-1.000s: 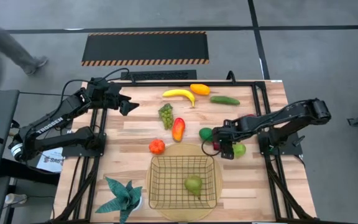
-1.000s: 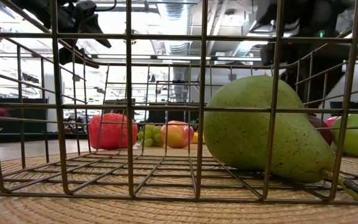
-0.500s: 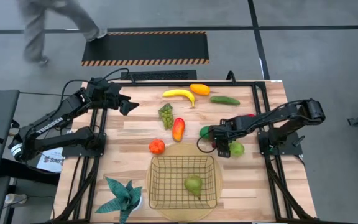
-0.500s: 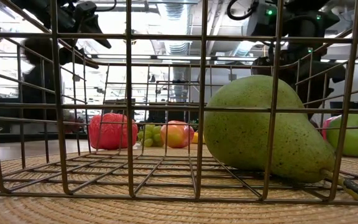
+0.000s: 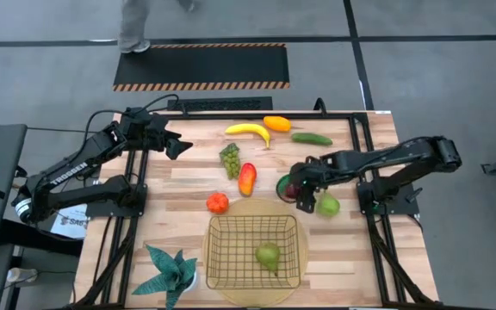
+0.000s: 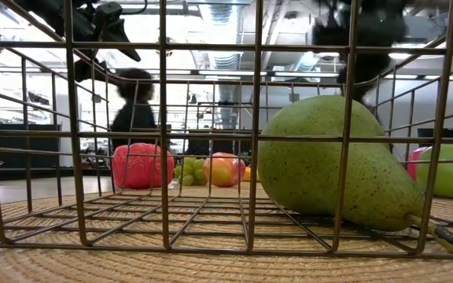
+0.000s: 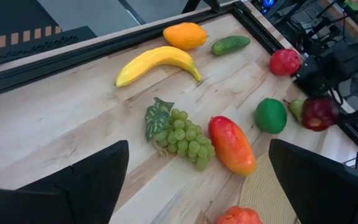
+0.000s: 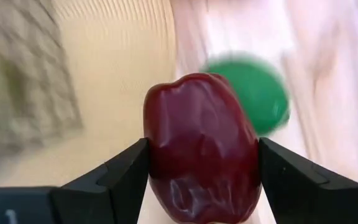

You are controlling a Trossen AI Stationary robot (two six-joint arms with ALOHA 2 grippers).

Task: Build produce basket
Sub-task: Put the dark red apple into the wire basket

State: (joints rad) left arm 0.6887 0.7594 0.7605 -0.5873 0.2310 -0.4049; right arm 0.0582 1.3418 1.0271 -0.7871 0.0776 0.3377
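The dark wire basket [image 5: 231, 231] stands on a round tan mat and holds one green pear [image 5: 268, 255]. My right gripper [image 5: 300, 191] hovers just beyond the mat's far right rim, shut on a dark red apple [image 8: 201, 143]. A lime [image 5: 282, 182] and a green apple [image 5: 327, 205] lie on the table close by. Farther off rest the tomato [image 5: 218, 202], mango [image 5: 246, 178], grapes [image 5: 229, 159], banana [image 5: 248, 130], an orange fruit [image 5: 276, 123] and the cucumber [image 5: 311, 138]. My left gripper [image 5: 177, 146] waits open above the table's far left part. My right gripper pinches the red apple between its two fingers, one finger [image 8: 126, 174] on each side of the fruit's body [image 8: 160, 155]. The fingers come from above, pointing down. The apple is lifted clear of the table, above the lime and the mat's rim.
A teal leafy plant [image 5: 169, 271] stands at the near left corner. Another red fruit [image 7: 284, 62] lies near the right arm. Bare wood lies left of the tomato and the basket. A person [image 5: 136, 21] walks beyond the far edge.
My right gripper has risen with the red apple, lifting it off the table from beside the green apple, and has shifted a little toward the table's left and far side. The person behind the table has walked from left toward the middle.
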